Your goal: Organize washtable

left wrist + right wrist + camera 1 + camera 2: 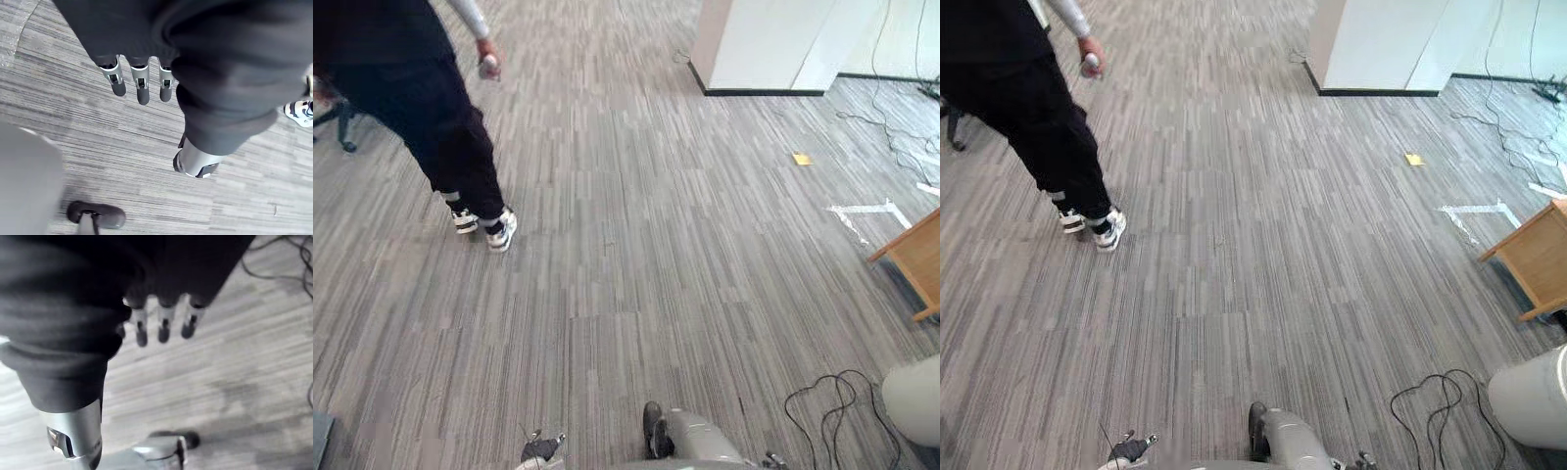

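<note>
1. Both hands hang loose over the grey striped carpet, fingers straight, holding nothing. L hand is seen in the L wrist view, R hand in the R wrist view.
2. Each thumb stands apart from its finger row, w/ bare carpet past the gap.
3. Head views: a person in dark clothes stands far L on black-and-white shoes. One of the person's hands holds a small obj; can't tell what it is.
4. L wrist view catches one of those shoes at its edge, past the thumb. R wrist view has carpet beyond the fingers.
5. Chair base sits at the L edge, just behind the person.
6. White wall block w/ dark skirting stands ahead-R.
7. Yellow scrap and white tape marks lie on the carpet to the R, well apart from the person.
8. Wooden furniture corner pokes in at the R edge, raised on a leg. The rest is cut off, so can't tell what piece it is or which way its long axis runs.
9. Carpet stripes run away from the robot. Wide open floor lies btwn the person on the L and the wood corner on the R.
</note>
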